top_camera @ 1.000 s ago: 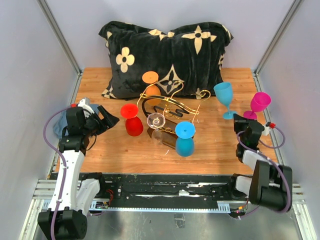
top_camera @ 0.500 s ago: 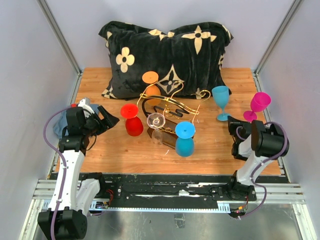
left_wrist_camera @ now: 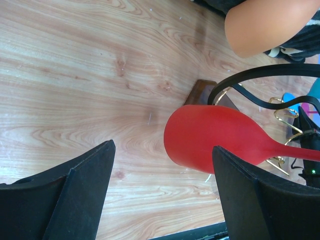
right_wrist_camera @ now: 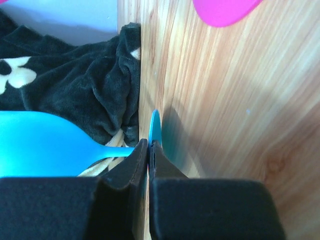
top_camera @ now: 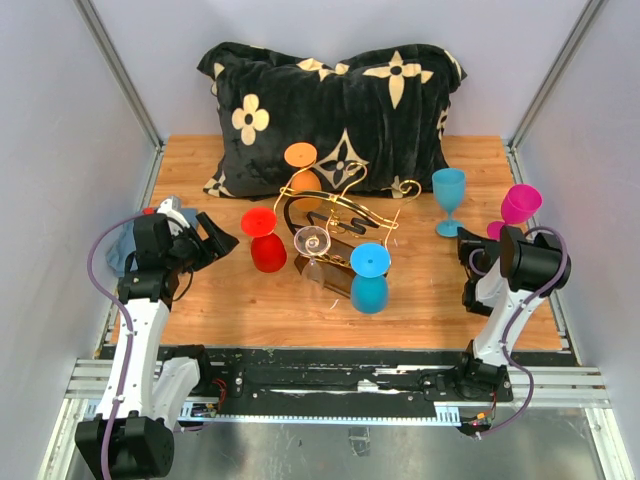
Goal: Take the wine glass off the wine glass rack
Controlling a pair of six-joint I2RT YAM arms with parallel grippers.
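Observation:
The gold wire wine glass rack point(top_camera: 335, 212) stands mid-table on its dark base. Hung on it are an orange glass point(top_camera: 300, 156), a red glass point(top_camera: 266, 240), a clear glass point(top_camera: 313, 243) and a blue glass point(top_camera: 369, 277). My left gripper point(top_camera: 222, 240) is open and empty to the left of the red glass point(left_wrist_camera: 220, 137); its fingertips point(left_wrist_camera: 163, 146) are spread wide apart. My right gripper point(top_camera: 464, 243) is shut on the foot disc point(right_wrist_camera: 155, 129) of a light blue glass point(top_camera: 449, 195), which stands upright just right of the rack.
A black patterned pillow point(top_camera: 330, 110) lies behind the rack. A magenta glass point(top_camera: 519, 207) stands at the right edge, close to my right arm. A blue cloth point(top_camera: 118, 250) lies by the left arm. Walls enclose both sides.
My right gripper has moved down, keeping hold of the light blue glass, which shifted slightly and now stands straighter. The left arm has not moved.

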